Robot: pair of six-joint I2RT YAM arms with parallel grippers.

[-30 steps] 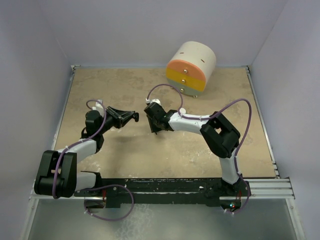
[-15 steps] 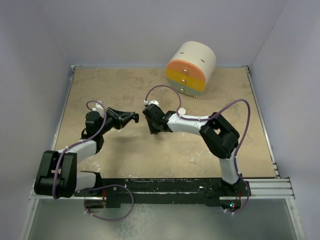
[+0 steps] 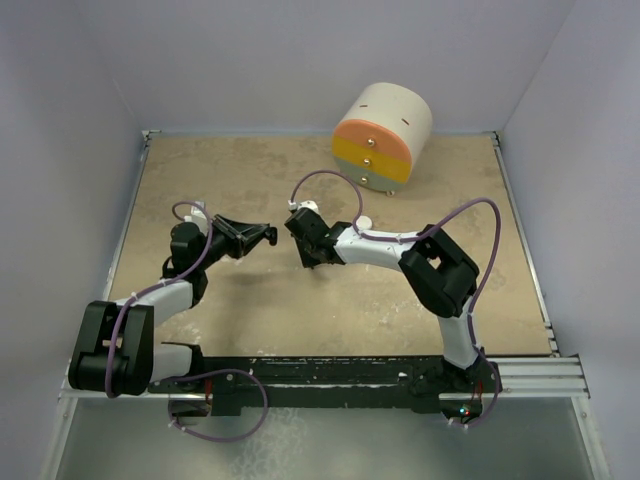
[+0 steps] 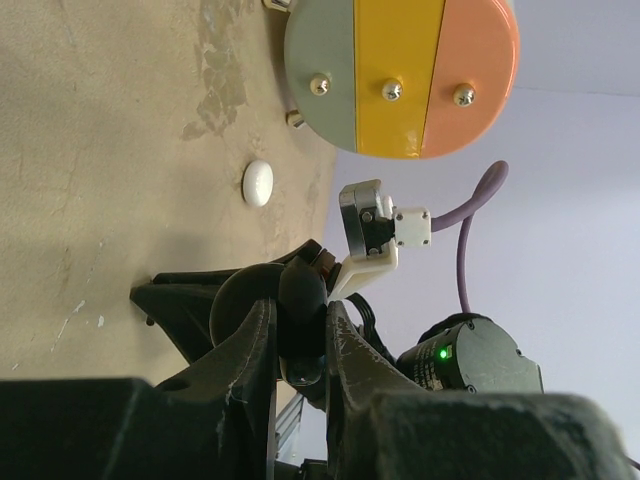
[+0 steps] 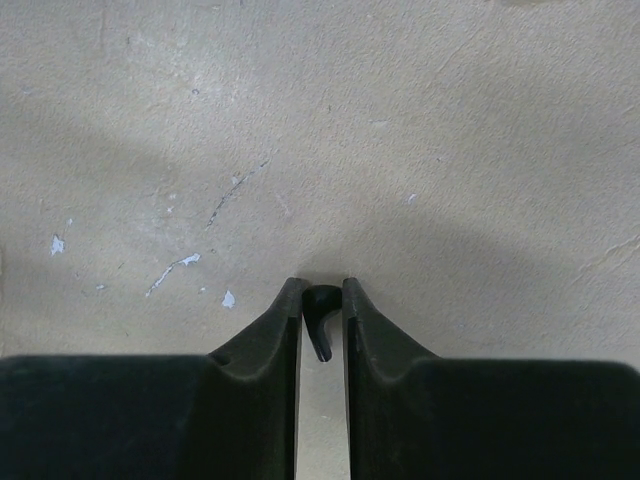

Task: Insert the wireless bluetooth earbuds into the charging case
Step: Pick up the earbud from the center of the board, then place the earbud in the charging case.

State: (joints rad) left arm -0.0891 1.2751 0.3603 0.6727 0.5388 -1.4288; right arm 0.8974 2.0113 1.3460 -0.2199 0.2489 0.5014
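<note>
The case (image 4: 300, 300) sits off the table (image 3: 250, 310), left of centre, pinched between the left gripper's (image 3: 268, 235) two fingers. It looks round and dark, so I cannot tell its long axis, which way it faces, or whether it is open. The fingers point right, toward the right gripper (image 5: 322, 287).

That gripper reaches down to the table just beside the left one. Its fingers are pressed almost together on a small dark hooked piece (image 5: 320, 300), with the hook at the tips and the stem running back between them.

Bare table lies open on every side of the two grippers, well apart from the edges.

A white oval (image 4: 257, 184) lies on the table near the drawer unit (image 3: 385, 135). The unit stands at the far edge, right of centre, with its three drawers closed.
</note>
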